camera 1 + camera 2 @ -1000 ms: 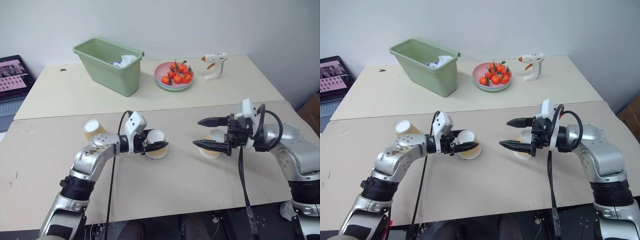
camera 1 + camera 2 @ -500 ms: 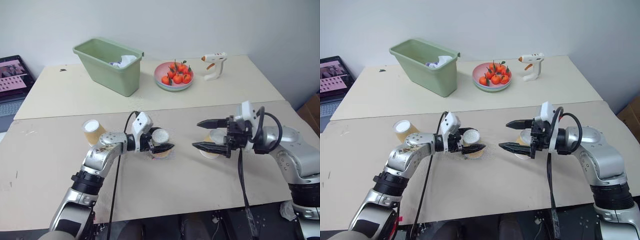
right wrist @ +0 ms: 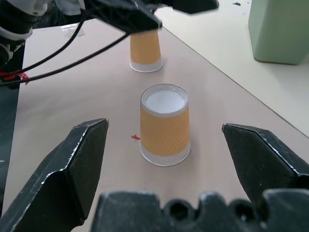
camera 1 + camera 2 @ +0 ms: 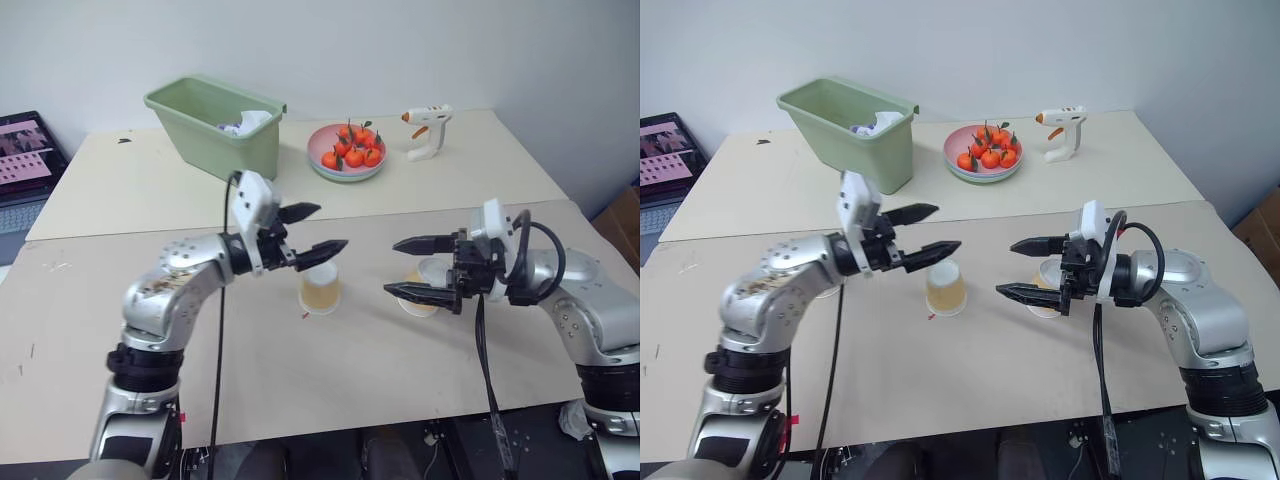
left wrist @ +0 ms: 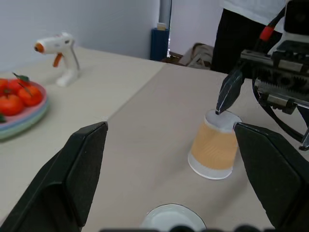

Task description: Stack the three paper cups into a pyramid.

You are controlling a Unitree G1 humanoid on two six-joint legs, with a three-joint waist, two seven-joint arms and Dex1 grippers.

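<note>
Cups: 1 (image 4: 320,287) mid-counter (image 4: 330,370), upside down; 1 (image 4: 425,290) behind right gripper (image 4: 408,268); 1 behind left arm. Both jaws wide, empty; left gripper (image 4: 318,228) above. Light, crushable paper—pinch ribbed sides gently.

Both arms were rounded silver-grey metal shells with black ribbed joints. The left arm (image 4: 165,295) looked scuffed with brownish marks. Each tool carried two black tapered fingers and a white camera block. A black cable (image 4: 487,370) trailed from each wrist.
</note>
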